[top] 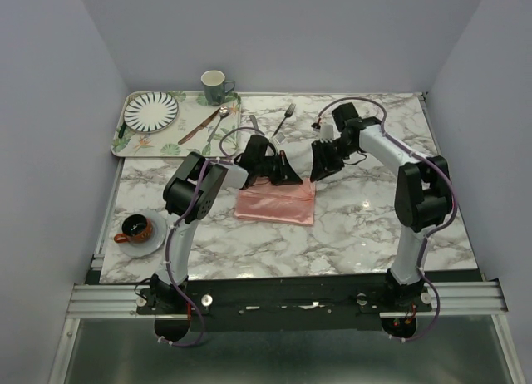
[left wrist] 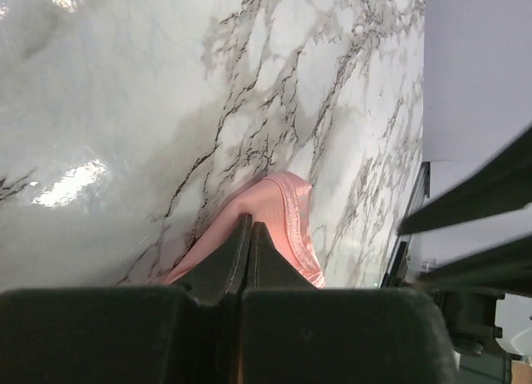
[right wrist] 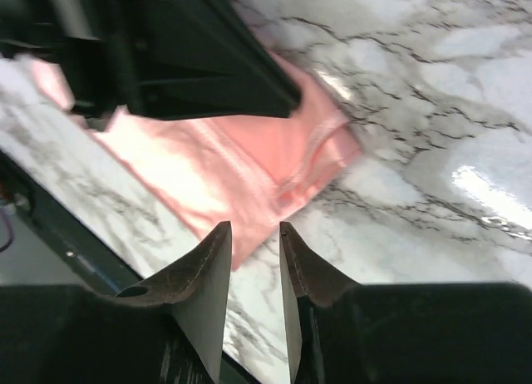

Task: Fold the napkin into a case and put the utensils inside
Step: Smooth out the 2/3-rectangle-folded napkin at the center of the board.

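The folding step is judged to be in hand, with the pocket not yet formed and no utensil loaded. Nearest the arm bases, at the left, a brown cup on a saucer is seen, apart from the work. At the middle of the marble table the napkin is laid as a flattened, folded rectangle.

At its far edge the left gripper is clenched, and a peak of pink cloth is drawn up at the fingertips, so the cloth is judged to be pinched. Just beside it the right gripper is held with its jaws parted and nothing between them, poised over a hemmed corner of the cloth.

The next move is judged to call for a second hold on that corner, so that the far edge can be carried evenly over the near one.

Farther back the fork lies on bare marble. To the left of it a tray bears a striped plate, and a green mug is set at the tray's far edge.

The second utensil is not identified with certainty, and the number of layers already folded cannot be told. The napkin's far edge is covered by both grippers in the overhead view.
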### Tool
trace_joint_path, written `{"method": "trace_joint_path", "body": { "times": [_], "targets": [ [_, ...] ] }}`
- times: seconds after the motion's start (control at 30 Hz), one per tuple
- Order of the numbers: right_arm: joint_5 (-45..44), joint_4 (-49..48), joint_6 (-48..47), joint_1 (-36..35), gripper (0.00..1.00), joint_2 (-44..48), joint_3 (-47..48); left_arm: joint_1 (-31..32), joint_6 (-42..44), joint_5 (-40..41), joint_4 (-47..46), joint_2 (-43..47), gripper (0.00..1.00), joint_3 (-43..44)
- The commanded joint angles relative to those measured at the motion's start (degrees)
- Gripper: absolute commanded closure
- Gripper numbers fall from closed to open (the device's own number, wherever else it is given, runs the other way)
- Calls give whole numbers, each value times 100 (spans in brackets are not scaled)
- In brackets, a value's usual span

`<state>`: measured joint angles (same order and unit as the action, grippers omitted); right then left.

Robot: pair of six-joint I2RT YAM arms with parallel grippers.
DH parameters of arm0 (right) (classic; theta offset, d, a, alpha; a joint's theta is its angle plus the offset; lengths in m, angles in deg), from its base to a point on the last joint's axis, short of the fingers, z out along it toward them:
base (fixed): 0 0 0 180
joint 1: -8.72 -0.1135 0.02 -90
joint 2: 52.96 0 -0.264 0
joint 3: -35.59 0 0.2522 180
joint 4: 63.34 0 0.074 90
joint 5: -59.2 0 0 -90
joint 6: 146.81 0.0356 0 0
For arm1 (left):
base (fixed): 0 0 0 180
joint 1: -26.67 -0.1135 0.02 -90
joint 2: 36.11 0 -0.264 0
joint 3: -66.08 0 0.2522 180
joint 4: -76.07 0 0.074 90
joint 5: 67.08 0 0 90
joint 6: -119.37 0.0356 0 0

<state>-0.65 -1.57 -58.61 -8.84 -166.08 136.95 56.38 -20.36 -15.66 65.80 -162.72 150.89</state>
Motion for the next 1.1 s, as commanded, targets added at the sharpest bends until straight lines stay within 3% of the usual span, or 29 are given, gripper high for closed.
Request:
{"method": "trace_joint_path", "body": {
  "times": [0.0,0.2,0.43,0.57,0.7,0.8,1.07],
  "targets": [
    [982,-10,65,7,62,229,74,34,421,326,364,-154,100,-240],
    [1335,-204,540,7,64,-271,56,34,465,369,364,-101,99,-311],
    [799,-406,725,33,68,-772,-198,17,500,291,408,-92,98,-302],
    [475,-398,778,34,69,-1019,-304,-44,360,-165,-135,91,88,-450],
    [97,-354,839,60,72,-1107,-479,-290,-70,-746,-892,540,64,-688],
    [-26,-354,857,60,74,-1124,-515,-387,-467,-1063,-1270,891,56,-881],
    [-132,-345,866,60,76,-1160,-462,-668,-326,-1177,-972,831,56,-1251]
  ]
}}
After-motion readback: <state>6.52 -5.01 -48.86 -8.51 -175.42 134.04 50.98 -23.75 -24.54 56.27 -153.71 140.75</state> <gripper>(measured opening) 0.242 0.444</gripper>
